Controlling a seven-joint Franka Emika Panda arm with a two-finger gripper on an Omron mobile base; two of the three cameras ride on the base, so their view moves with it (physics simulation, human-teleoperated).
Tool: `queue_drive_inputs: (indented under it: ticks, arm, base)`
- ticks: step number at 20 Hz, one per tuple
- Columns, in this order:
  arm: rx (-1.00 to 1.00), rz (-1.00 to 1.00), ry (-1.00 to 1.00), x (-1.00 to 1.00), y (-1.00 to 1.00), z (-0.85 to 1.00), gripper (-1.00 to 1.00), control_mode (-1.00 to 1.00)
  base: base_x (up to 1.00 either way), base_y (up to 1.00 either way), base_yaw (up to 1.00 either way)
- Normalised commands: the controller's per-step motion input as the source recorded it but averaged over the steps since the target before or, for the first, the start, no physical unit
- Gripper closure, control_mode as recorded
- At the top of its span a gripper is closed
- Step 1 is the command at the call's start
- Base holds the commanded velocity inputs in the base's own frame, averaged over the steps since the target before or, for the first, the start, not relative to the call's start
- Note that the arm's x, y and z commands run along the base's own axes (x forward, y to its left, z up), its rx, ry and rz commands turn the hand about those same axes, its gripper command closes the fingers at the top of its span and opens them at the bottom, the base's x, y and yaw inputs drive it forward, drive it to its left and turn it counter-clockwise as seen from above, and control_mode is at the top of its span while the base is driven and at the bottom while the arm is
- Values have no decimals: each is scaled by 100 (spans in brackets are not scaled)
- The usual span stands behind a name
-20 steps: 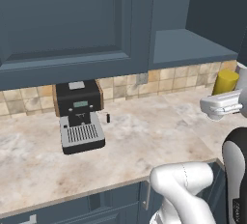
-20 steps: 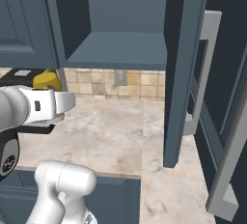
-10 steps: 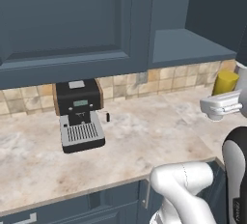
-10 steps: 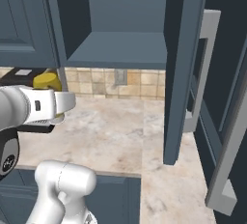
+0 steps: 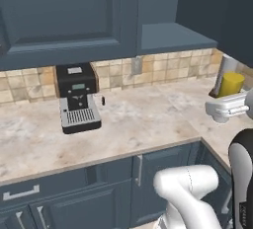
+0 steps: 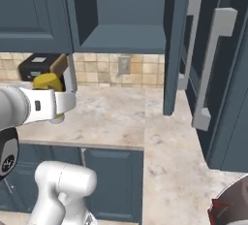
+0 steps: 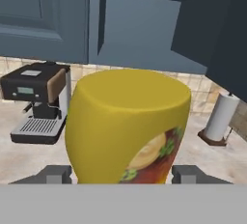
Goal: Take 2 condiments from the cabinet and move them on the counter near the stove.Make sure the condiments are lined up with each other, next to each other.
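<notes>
Claw [image 5: 228,105] at the right edge of the left base view grips the yellow bottle [image 5: 231,84] from the side, holding it above the desk [image 5: 138,119], well right of the coffee machine [image 5: 76,97] and just in front of the paper-towel roll [image 5: 223,72]. From the right base view the bottle [image 6: 48,82] sits upright in the claw [image 6: 57,104], out in front of the coffee machine [image 6: 42,65] and below the open cabinet [image 6: 126,37]. Seen from the hand view the bottle [image 7: 127,129] stands between both fingertips [image 7: 57,174], right of the coffee machine [image 7: 37,101], so I would keep it level, carry it slowly toward the stove and set it down flat, leaving room beside it for the second condiment.
</notes>
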Motion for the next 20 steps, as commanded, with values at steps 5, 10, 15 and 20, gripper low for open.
queue_drive_inputs:
  ticks: [5,10,15,20]
  arm:
    - [0,0,0,0,0,0,100,100]
    - [0,0,0,0,0,0,100,100]
    - [0,0,0,0,0,0,100,100]
    - [0,0,0,0,0,0,100,100]
  base:
    - [-67,43,-4]
    - [-68,76,-18]
    - [-80,86,-30]
    - [-94,17,-45]
